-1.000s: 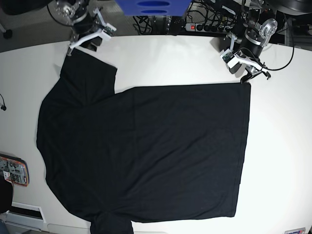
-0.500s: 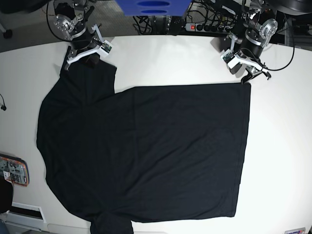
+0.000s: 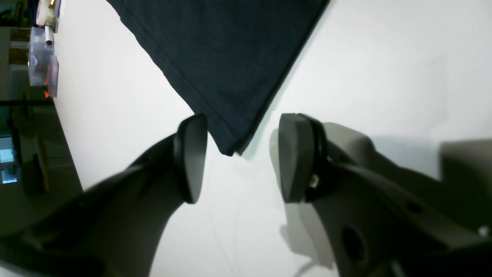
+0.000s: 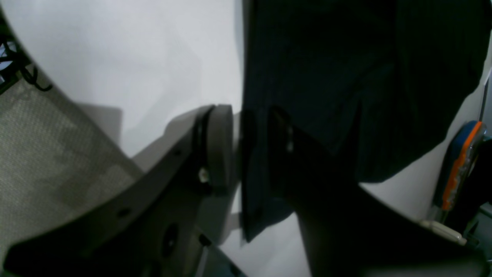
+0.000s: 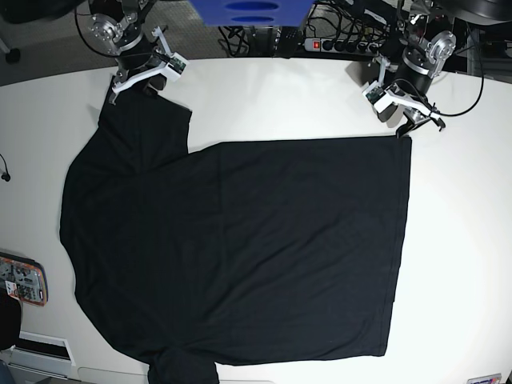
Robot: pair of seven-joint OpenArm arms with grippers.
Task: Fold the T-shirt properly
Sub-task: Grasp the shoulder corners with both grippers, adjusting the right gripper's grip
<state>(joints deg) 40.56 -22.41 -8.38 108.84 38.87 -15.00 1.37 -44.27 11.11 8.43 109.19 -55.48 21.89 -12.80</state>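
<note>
The black T-shirt (image 5: 240,248) lies spread flat on the white table (image 5: 464,240). My left gripper (image 5: 416,124) is at the shirt's far right corner. In the left wrist view it (image 3: 240,157) is open, and the corner of the shirt (image 3: 230,57) reaches just between its fingertips. My right gripper (image 5: 116,86) is at the far left sleeve corner. In the right wrist view it (image 4: 250,150) has its jaws narrowly apart with the sleeve edge (image 4: 326,77) between them. The cloth and one finger are both dark, so I cannot tell if it grips.
An orange and blue flat device (image 5: 22,280) lies at the table's left edge; it also shows in the right wrist view (image 4: 457,161). A power strip and cables (image 5: 336,44) run behind the table. A blue object (image 5: 248,10) is at the back centre.
My right gripper dipped toward the sleeve corner, then drew back a little toward the far edge. The left gripper and the shirt have not visibly moved.
</note>
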